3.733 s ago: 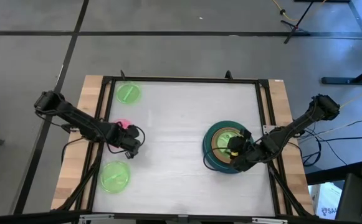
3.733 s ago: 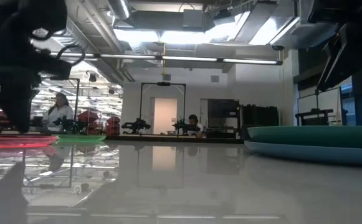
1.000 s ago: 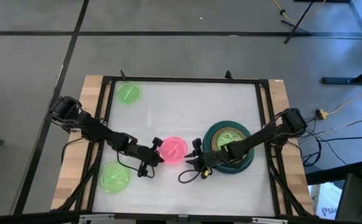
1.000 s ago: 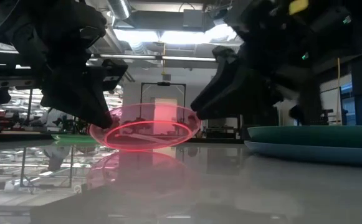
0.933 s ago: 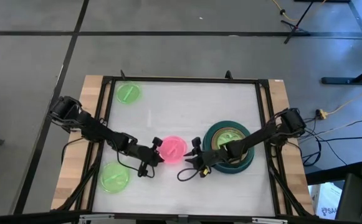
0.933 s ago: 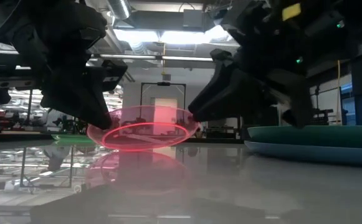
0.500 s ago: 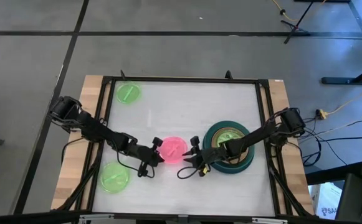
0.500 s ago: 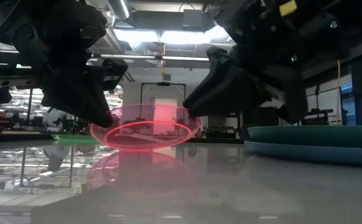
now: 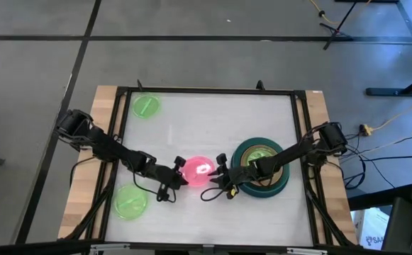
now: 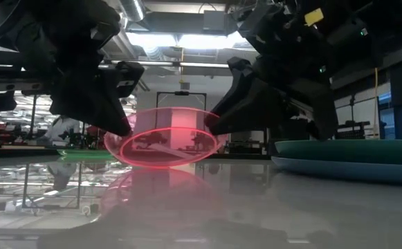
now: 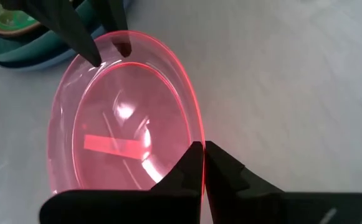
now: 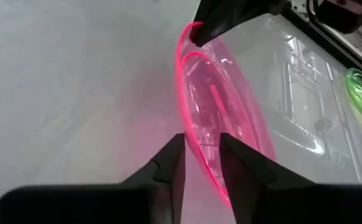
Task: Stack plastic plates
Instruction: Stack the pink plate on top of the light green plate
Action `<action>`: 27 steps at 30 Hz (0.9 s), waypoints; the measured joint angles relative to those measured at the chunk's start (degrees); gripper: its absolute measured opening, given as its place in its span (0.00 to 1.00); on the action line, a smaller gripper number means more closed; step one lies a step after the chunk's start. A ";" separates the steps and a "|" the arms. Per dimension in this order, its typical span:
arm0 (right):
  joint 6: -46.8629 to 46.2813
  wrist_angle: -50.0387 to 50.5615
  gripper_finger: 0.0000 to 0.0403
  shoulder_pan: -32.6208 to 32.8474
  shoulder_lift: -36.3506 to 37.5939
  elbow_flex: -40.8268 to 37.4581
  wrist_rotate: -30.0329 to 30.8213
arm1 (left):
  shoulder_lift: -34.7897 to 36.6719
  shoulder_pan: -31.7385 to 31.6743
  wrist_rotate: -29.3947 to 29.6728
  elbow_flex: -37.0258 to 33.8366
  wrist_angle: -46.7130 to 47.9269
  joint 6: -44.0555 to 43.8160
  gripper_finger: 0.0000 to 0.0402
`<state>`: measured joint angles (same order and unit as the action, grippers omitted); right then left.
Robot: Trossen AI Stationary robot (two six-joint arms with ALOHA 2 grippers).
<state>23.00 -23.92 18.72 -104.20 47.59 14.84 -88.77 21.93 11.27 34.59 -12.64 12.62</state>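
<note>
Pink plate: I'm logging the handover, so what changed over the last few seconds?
The left claw carried the pink plate from the table's left edge to mid-table, held off the table. The right claw left the stack and now straddles the pink plate's rim. Lime plates stayed.

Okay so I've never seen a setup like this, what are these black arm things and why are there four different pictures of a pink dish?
They are two robot arms at a white table, each ending in a two-finger gripper. One picture looks straight down, one looks level across the tabletop, and two come from cameras on the arms' wrists.

The left gripper is shut on one edge of the pink plate, holding it off the table. The right gripper has its fingers on either side of the opposite edge, not yet closed, as if to take it over.

Two lime plates lie by the table's left side, one at the far corner and one nearer. On the right sits a stack: a blue plate, a dark green one, and smaller ones on top.
</note>
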 joint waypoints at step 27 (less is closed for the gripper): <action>3.03 23.21 0.01 5.61 3.66 9.17 17.14 | 9.98 0.92 4.31 0.07 7.59 -12.10 0.39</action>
<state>26.03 -0.71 24.33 -100.55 56.76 31.97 -78.80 22.85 15.58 34.65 -5.05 0.52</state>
